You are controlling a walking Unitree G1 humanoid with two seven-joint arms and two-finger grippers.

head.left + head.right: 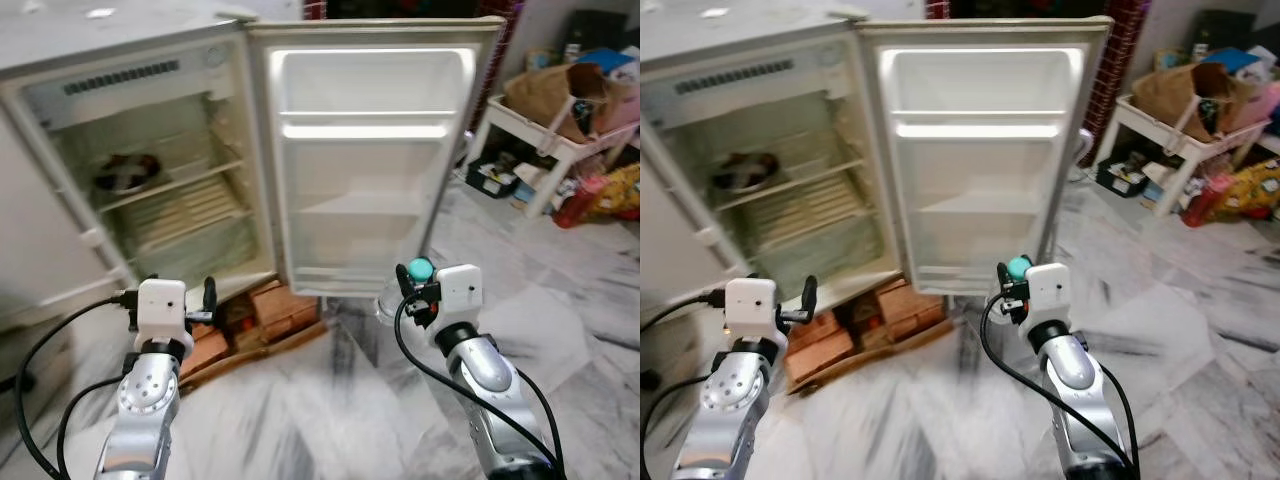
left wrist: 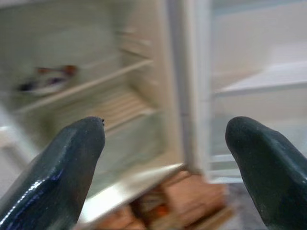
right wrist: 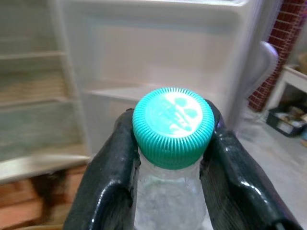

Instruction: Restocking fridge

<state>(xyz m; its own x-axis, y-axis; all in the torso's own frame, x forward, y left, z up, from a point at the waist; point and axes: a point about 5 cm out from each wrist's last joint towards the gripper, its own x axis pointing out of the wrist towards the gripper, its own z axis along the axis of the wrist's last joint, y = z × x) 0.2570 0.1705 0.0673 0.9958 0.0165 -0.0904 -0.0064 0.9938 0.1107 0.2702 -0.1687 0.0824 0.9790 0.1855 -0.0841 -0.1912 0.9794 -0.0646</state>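
Upper left of the head views: small fridge [image 1: 150, 150], open, standing on bricks [image 1: 270, 310]. Wire shelves inside; a bowl [image 1: 125, 172] with something dark in it sits on the upper shelf, left side. Lower shelves look bare, though blur hides detail.

Lower left: left gripper [image 1: 208, 298] raised in front of the fridge's bottom edge, holding nothing. In the left wrist view its two fingers [image 2: 62, 167] stand wide apart, with the fridge interior and bricks beyond them.

Centre: fridge door [image 1: 365, 160] swung fully open, facing the camera. Its white door shelves appear to hold nothing.

Lower centre-right: right gripper [image 1: 415, 283] held up just below and in front of the door's bottom edge. It is clamped on a clear bottle [image 3: 165, 201] with a teal cap [image 3: 173, 125]; the right wrist view shows both fingers [image 3: 108, 187] pressed on the neck, just under the cap. In the head views the cap pokes above the gripper and the clear body hangs below it, over the marble floor [image 1: 330, 420]. Bottle is outside the fridge, near the door.

Upper right: a white table [image 1: 545, 135] piled with a brown paper bag [image 1: 545, 95] and other clutter; more bags and a dark basket [image 1: 490, 178] on the floor beneath and beside it.
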